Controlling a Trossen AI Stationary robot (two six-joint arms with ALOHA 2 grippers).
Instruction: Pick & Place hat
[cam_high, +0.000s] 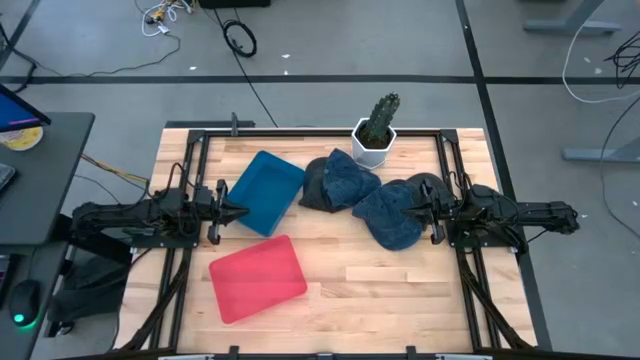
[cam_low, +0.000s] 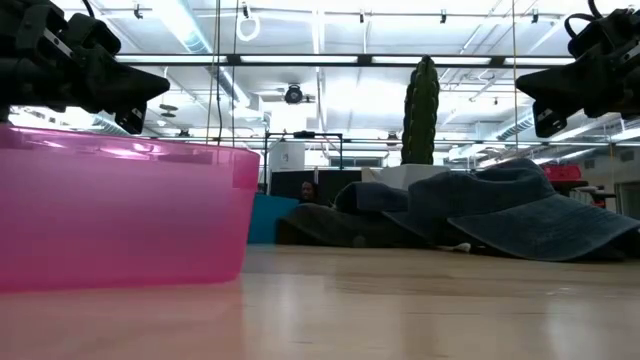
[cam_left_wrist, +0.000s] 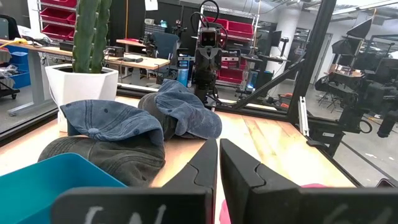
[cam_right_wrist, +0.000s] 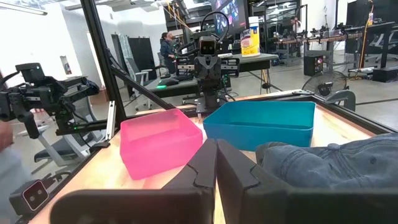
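Several hats lie piled at the table's far middle: a blue denim cap (cam_high: 350, 181) on a dark grey hat (cam_high: 315, 188), and another blue denim hat (cam_high: 390, 215) with a dark one (cam_high: 425, 186) to the right. They rest on the wood. My left gripper (cam_high: 243, 211) is shut and empty at the left, beside the blue bin. My right gripper (cam_high: 412, 212) is shut, hovering at the right blue hat's edge. The hats also show in the left wrist view (cam_left_wrist: 118, 121) and the right wrist view (cam_right_wrist: 336, 163).
A blue bin (cam_high: 263, 192) stands at the far left of centre and a pink bin (cam_high: 257, 277) nearer the front. A potted cactus (cam_high: 377, 130) stands at the far edge behind the hats. Bare wood lies at the front right (cam_high: 400, 290).
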